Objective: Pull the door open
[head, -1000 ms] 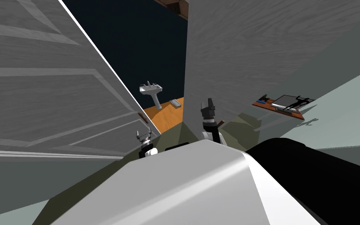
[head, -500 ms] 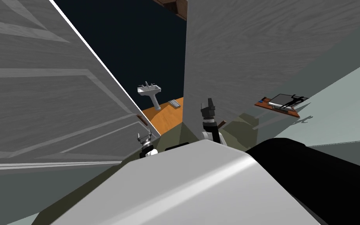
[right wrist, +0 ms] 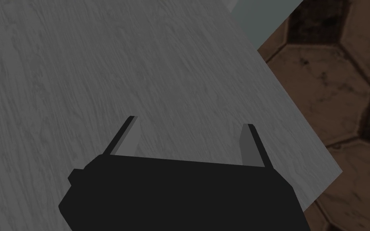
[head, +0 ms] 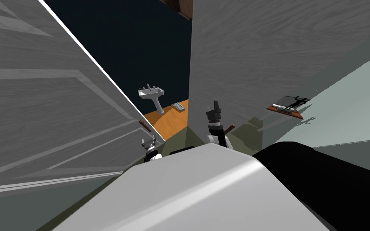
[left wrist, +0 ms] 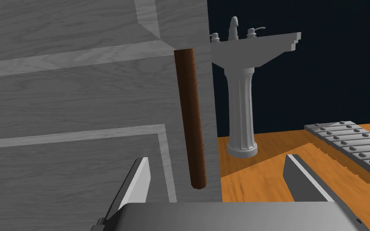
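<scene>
Left claw sat wide, brown handle just ahead between its fingers, lined up to tug the ajar door; right claw wide too

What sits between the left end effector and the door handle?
Nothing: in the left wrist view the open left end effector faces the brown handle on the door across a bare gap, neither finger touching it.

Orange floor; pedestal sink, slatted panel
</scene>
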